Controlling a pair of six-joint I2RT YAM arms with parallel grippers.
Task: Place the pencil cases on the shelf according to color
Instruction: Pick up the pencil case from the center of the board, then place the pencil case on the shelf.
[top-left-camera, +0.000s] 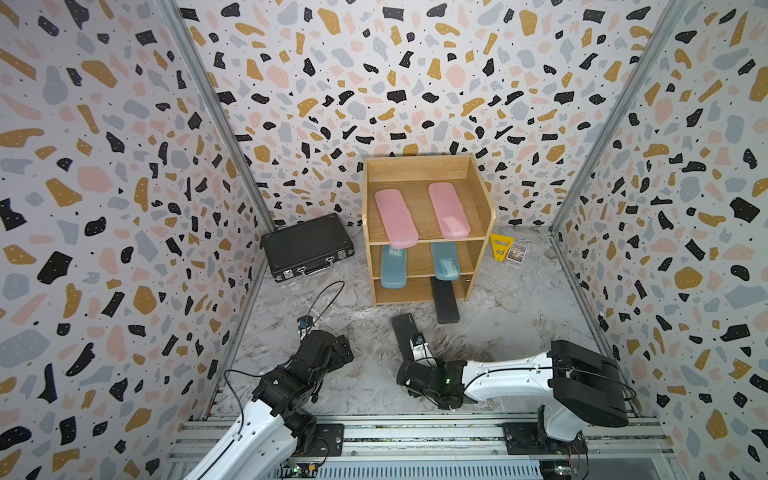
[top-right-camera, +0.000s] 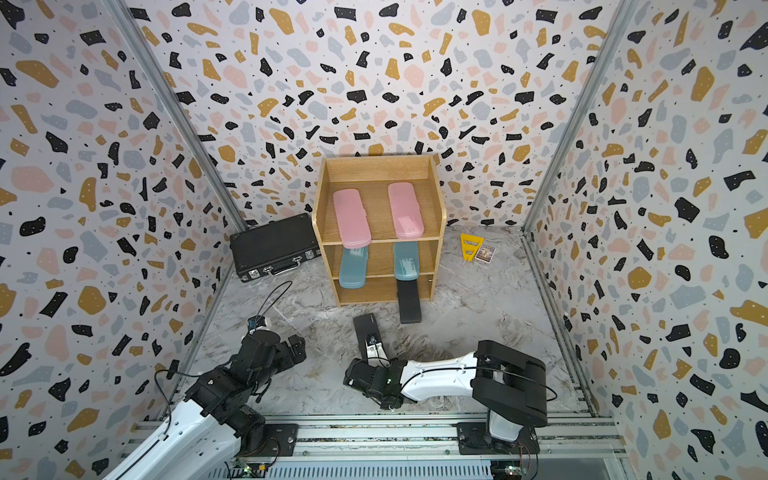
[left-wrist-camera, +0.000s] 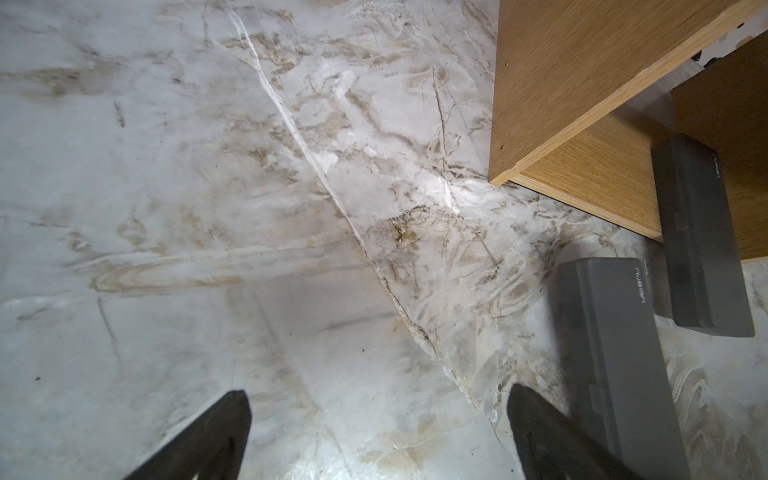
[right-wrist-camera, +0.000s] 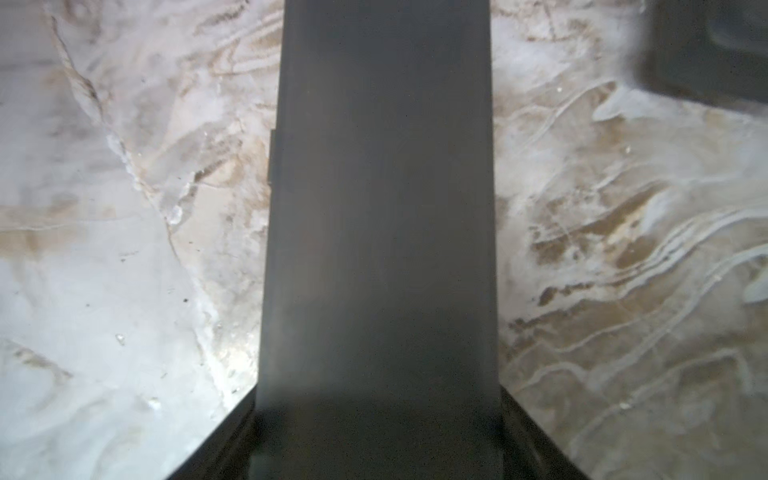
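1. The left gripper (left-wrist-camera: 376, 392) hangs over the marble desk (top-left-camera: 519, 328), spread wide and holding nothing.
2. The right gripper (right-wrist-camera: 376, 399) clamps the near end of one black pencil case (top-left-camera: 402, 330), in front of the shelf (top-left-camera: 482, 195).
3. The second black pencil case (top-left-camera: 444, 301) juts halfway out of the bottom tier.
4. Two teal pencil cases (top-left-camera: 393, 268) (top-left-camera: 444, 261) sit on the middle tier.
5. Two pink pencil cases (top-left-camera: 396, 218) (top-left-camera: 449, 210) sit on the top tier.
6. One black briefcase (top-left-camera: 307, 245) sits just beside the shelf.
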